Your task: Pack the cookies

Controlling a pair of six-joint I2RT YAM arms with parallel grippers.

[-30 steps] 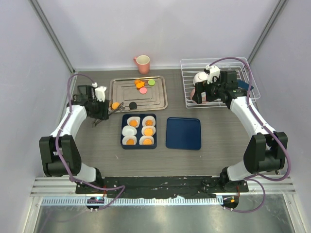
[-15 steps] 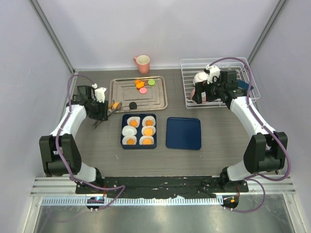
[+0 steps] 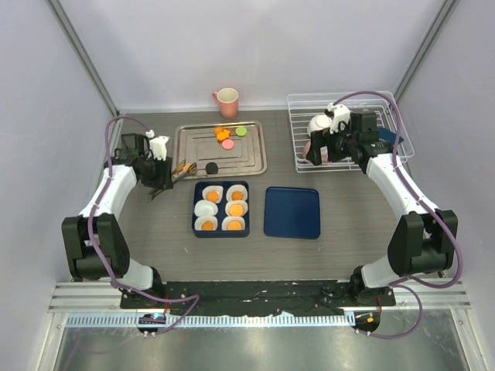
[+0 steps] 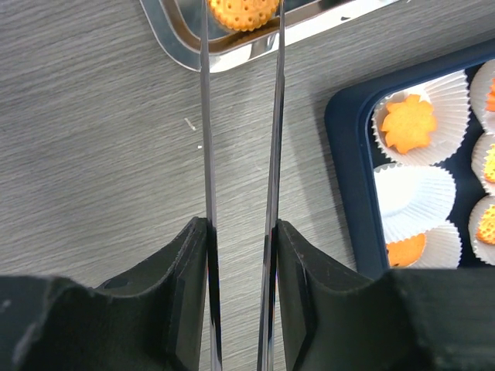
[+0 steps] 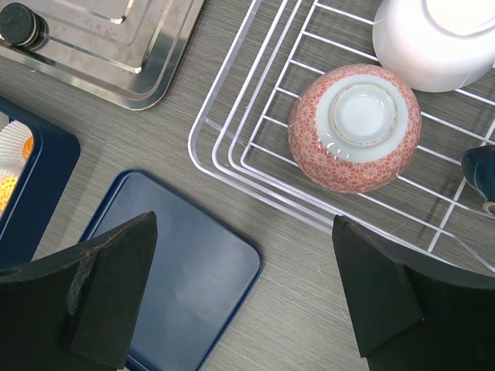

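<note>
Our left gripper (image 4: 241, 232) squeezes the tongs (image 4: 274, 139) so their blades pinch an orange cookie (image 4: 244, 11) at the tray (image 3: 251, 158) rim, likely bound for the box (image 4: 348, 170). Five of its six cups hold cookies (one cup (image 4: 414, 197) is empty). On the tray lie one pink cookie (image 3: 227, 144), one green cookie (image 3: 241, 131), one black cookie (image 3: 210, 167) and an orange cluster (image 3: 220, 132) we cannot count. Our right gripper (image 5: 244, 263) hangs spread wide.

Bright, even light, faint shadows, mild glare on the metal tray (image 5: 131, 54), close foreground blurred.
</note>
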